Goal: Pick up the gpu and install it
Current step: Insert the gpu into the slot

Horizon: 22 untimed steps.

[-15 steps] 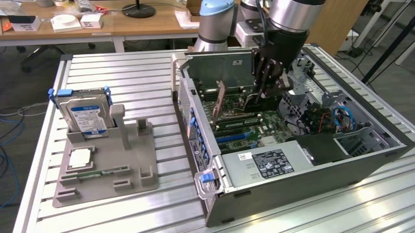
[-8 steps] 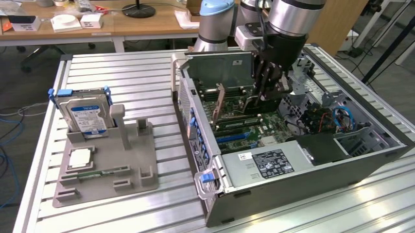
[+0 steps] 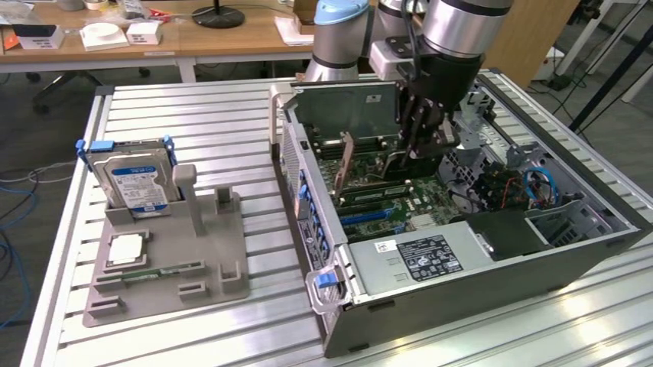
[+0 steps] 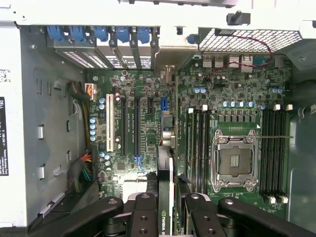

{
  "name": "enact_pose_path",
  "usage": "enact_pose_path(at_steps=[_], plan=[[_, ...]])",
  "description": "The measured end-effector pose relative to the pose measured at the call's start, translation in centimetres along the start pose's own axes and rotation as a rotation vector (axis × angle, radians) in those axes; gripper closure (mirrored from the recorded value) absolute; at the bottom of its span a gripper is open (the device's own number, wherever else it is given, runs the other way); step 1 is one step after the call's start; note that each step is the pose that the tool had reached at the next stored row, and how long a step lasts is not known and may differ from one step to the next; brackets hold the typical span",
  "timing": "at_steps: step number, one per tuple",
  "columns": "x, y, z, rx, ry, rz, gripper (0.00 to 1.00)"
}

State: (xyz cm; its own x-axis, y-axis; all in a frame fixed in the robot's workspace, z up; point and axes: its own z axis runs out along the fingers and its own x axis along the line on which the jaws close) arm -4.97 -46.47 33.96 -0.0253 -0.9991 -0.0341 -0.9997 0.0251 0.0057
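Note:
The gpu shows edge-on in the wrist view as a thin dark card with a green-lettered label. It runs from between my fingers toward the case's rear slot openings, its silver bracket at the far end. My gripper is shut on the card, one black finger on each side. In the exterior view my gripper reaches down into the open computer case. The card stands upright over the motherboard. I cannot tell whether it sits in a slot.
Black expansion slots lie beside the card, with an empty CPU socket and memory slots on the other side. At the exterior view's left, a grey fixture holds a blue-labelled hard drive, a CPU and a memory stick.

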Motion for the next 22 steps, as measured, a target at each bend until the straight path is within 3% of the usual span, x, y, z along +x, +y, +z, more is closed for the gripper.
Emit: enact_pose_path(at_steps=[22], plan=[[0.04, 0.15, 1.04, 0.0000, 0.0005, 0.000, 0.74]])
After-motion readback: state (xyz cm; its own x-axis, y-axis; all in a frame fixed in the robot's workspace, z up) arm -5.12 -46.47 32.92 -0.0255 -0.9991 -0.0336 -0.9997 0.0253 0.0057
